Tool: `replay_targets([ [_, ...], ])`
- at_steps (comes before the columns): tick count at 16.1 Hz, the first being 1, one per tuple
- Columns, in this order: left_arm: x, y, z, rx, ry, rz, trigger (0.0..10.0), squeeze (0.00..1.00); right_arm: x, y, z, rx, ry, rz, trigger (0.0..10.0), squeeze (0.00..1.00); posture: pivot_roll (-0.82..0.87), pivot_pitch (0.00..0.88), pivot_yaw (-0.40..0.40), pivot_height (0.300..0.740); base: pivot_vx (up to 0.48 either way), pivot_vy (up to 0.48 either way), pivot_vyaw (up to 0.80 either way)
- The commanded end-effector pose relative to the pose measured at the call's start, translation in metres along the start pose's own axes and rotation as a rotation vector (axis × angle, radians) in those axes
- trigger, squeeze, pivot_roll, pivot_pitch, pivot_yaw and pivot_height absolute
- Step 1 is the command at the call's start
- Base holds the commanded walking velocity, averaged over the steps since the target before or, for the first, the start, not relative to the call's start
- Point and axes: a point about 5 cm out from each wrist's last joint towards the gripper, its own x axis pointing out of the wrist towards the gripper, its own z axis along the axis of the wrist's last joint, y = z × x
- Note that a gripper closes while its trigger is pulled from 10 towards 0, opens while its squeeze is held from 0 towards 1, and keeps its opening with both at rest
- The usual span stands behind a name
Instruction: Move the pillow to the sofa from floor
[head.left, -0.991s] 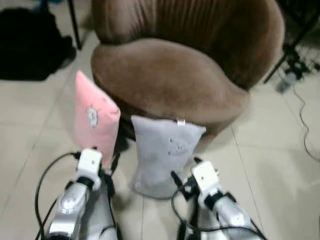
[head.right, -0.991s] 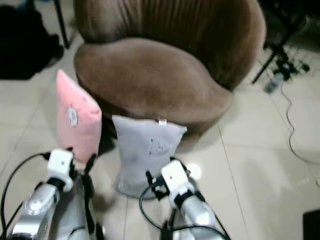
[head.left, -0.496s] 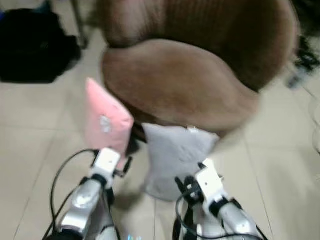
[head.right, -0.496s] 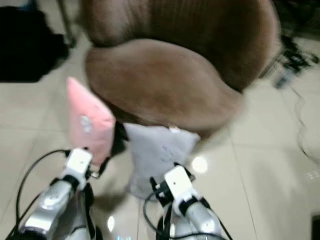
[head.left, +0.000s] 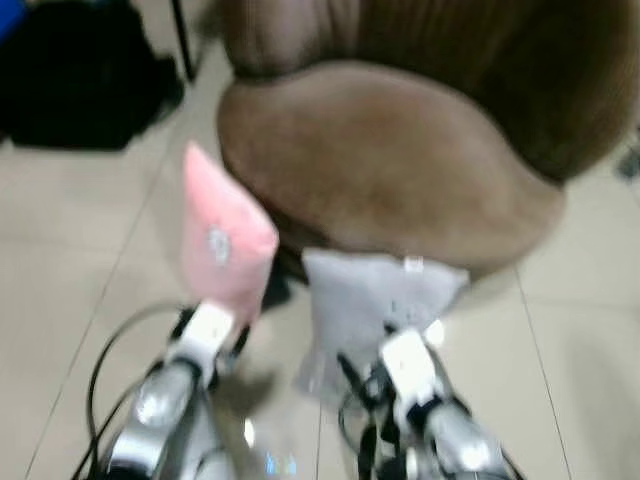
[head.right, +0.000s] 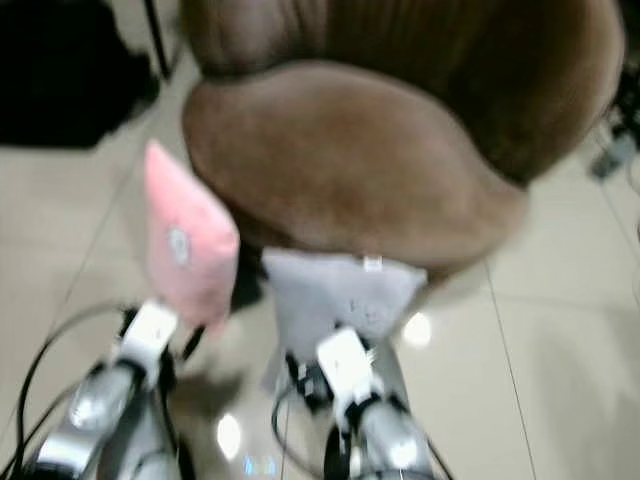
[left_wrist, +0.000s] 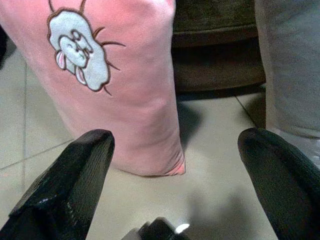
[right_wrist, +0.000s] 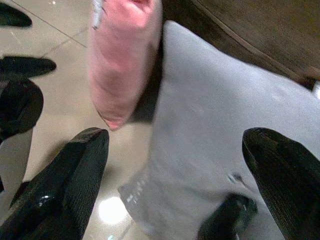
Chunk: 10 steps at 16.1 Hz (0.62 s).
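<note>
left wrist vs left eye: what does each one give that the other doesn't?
Left wrist view alone: the sheep-like patch on the pink pillow in sharp detail, that pillow's bottom corner resting on the tile floor, and the left gripper with its fingers spread wide, nothing between them.

Left eye view alone: the brown sofa's seat, the black bag on the floor, both arms, and the right gripper close in front of the grey pillow.

Shared: both pillows upright on the floor against the sofa's base.
</note>
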Motion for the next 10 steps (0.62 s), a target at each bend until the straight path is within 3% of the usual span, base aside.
replay_targets([
  [1,0.0037,-0.0092,0.0082,0.022,-0.030,-0.023,10.0,0.00,-0.0045,-0.0058,-0.0017,-0.002,0.019,-0.022,10.0,0.00,0.05,0.205,-0.095,0.437,0.311,-0.360,0.00],
  [7,0.0027,-0.0092,0.0083,0.029,-0.026,-0.031,10.0,0.00,-0.0039,-0.0022,-0.0005,0.002,0.020,-0.014,10.0,0.00,0.05,0.210,-0.090,0.437,0.353,-0.321,0.00],
  [10,0.0021,-0.0084,0.0066,0.011,-0.009,-0.026,10.0,0.00,-0.0034,0.0004,-0.0002,0.007,0.025,-0.014,10.0,0.00,0.05,0.210,-0.086,0.437,0.000,0.000,0.00],
])
